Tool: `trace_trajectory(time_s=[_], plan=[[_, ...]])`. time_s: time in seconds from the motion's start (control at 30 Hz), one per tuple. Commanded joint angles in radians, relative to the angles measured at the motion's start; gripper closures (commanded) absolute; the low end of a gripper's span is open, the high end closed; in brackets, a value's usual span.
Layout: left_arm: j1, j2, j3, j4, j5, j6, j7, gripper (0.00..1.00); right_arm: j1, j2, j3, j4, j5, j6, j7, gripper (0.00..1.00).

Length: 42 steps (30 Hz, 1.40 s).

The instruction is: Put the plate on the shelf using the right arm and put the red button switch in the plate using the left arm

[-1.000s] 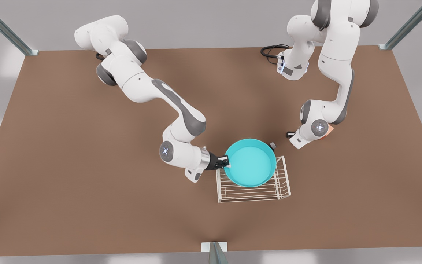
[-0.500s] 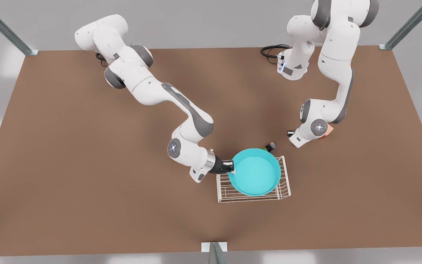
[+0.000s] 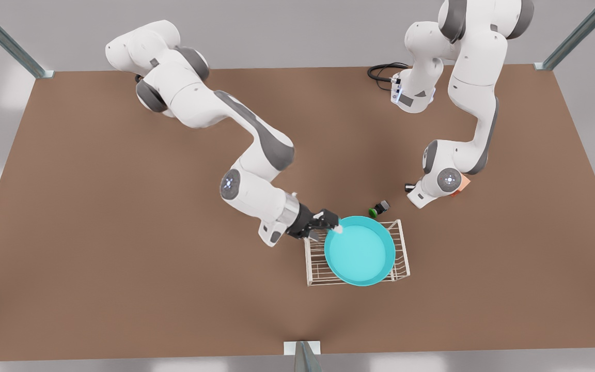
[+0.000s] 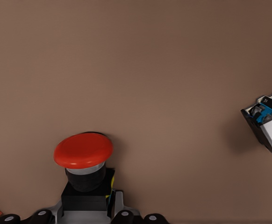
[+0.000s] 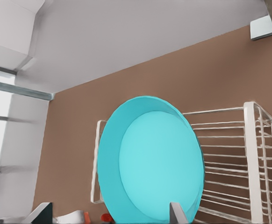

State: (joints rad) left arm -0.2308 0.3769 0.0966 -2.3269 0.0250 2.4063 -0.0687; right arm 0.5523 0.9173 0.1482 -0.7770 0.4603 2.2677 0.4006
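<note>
The turquoise plate (image 3: 360, 251) rests on the white wire shelf (image 3: 401, 248), slightly tilted, and reaches past the shelf's near edge. At the plate's rim on the front view's left, my right gripper (image 3: 325, 228) is open, one fingertip (image 3: 337, 227) still at the rim. In the right wrist view the plate (image 5: 150, 161) fills the shelf (image 5: 253, 154) between my spread fingers (image 5: 177, 213). My left gripper (image 4: 88, 209) is shut on the black body of the red button switch (image 4: 83, 150), low over the table. In the front view the left arm's wrist (image 3: 434, 186) hides the switch.
A green-capped switch (image 3: 378, 208) lies on the table just behind the shelf. A salmon-orange block (image 3: 464, 182) sits behind the left wrist. The green-capped switch's base shows at the left wrist view's edge. Black cables (image 3: 382, 70) lie at the table's far edge.
The right arm carried the plate toward the table's front edge and down onto the shelf, then opened its fingers. The green-capped switch came fully into sight behind the plate. The left arm barely moved.
</note>
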Motion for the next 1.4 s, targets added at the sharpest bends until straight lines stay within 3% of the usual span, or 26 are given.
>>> trace_trajectory(time_s=[0.0,0.1,0.13,0.17,0.27,0.33,0.4,0.5,0.63,0.7,0.8,1.0,1.17,1.3,1.33,1.37], plan=[[0.001,-0.003,0.000,0.000,-0.007,-0.001,0.009,0.52,0.000,-0.086,-0.082,-0.007,-0.047,-0.354,0.073,0.00],[0.002,-0.006,0.000,0.004,-0.007,-0.004,0.009,0.52,-0.058,-0.192,-0.137,-0.096,-0.339,-0.821,0.066,0.00],[0.004,-0.010,0.000,0.004,-0.007,-0.006,0.009,0.52,-0.156,-0.192,-0.154,-0.096,-0.452,-0.968,-0.044,0.00],[0.004,-0.015,0.000,0.004,-0.007,-0.006,0.009,0.54,-0.219,-0.186,-0.154,-0.111,-0.569,-0.990,-0.232,0.00],[0.004,-0.036,0.000,0.006,-0.007,-0.022,0.006,0.54,-0.350,-0.235,-0.162,-0.145,-0.598,-0.987,-0.400,0.00],[0.005,-0.078,0.002,0.040,-0.007,-0.125,0.007,0.54,-0.376,-0.429,-0.217,-0.277,-0.589,-0.976,-0.594,0.00],[0.005,-0.101,0.002,0.084,-0.007,-0.186,0.004,0.54,-0.390,-0.617,-0.217,-0.413,-0.571,-0.952,-0.602,0.00],[0.005,-0.113,0.002,0.323,-0.008,-0.496,-0.003,0.54,-0.399,-0.747,-0.220,-0.562,-0.534,-0.924,-0.588,0.00],[-0.008,-0.092,-0.041,0.607,-0.036,-0.728,-0.141,0.54,-0.399,-0.742,-0.220,-0.577,-0.528,-0.924,-0.586,0.00],[-0.044,-0.004,-0.069,0.799,-0.030,-0.838,-0.229,0.54,-0.400,-0.738,-0.220,-0.576,-0.526,-0.924,-0.588,0.00],[-0.079,0.135,-0.113,0.983,-0.027,-0.828,-0.344,0.54,-0.400,-0.736,-0.220,-0.576,-0.526,-0.925,-0.588,0.00],[-0.120,0.195,-0.158,0.986,-0.051,-0.662,-0.464,0.54,-0.400,-0.735,-0.220,-0.576,-0.526,-0.925,-0.589,0.00],[-0.148,0.301,-0.186,1.101,-0.062,-0.521,-0.582,0.54,-0.402,-0.735,-0.220,-0.576,-0.526,-0.925,-0.589,0.00],[-0.143,0.340,-0.186,1.127,-0.060,-0.503,-0.583,0.54,-0.402,-0.735,-0.220,-0.576,-0.525,-0.925,-0.589,0.00],[-0.145,0.340,-0.186,1.126,-0.060,-0.503,-0.582,0.51,-0.400,-0.735,-0.220,-0.576,-0.525,-0.925,-0.589,0.00],[-0.145,0.340,-0.186,1.126,-0.054,-0.504,-0.579,0.00,-0.400,-0.733,-0.220,-0.576,-0.523,-0.925,-0.589,0.00]])
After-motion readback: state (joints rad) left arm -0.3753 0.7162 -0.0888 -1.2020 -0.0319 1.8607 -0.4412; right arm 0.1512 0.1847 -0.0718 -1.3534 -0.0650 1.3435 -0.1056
